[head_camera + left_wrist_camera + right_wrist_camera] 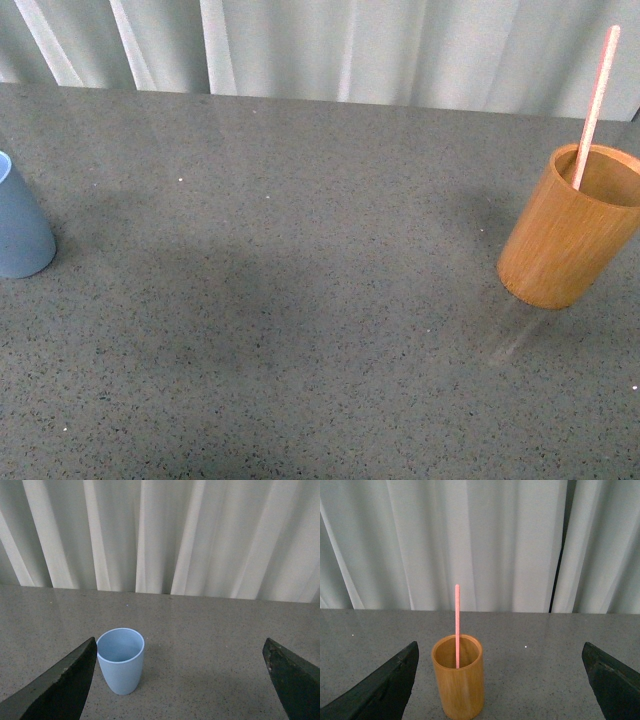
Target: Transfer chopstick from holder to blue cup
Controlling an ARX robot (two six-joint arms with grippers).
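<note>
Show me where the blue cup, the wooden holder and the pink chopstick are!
blue cup [120, 677]: left wrist view, on the front of its outer wall.
holder [458, 690]: right wrist view, on the front of its wooden side.
chopstick [457, 615]: right wrist view, on the shaft above the rim.

Pink chopstick [596, 100] upright in wooden holder [565, 235], well apart from empty blue cup [20, 230].

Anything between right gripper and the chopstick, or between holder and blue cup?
Nothing visible. The open right gripper faces the chopstick standing in the holder, with only bare table between. In the front view, no object sits on the table between holder and blue cup.
</note>
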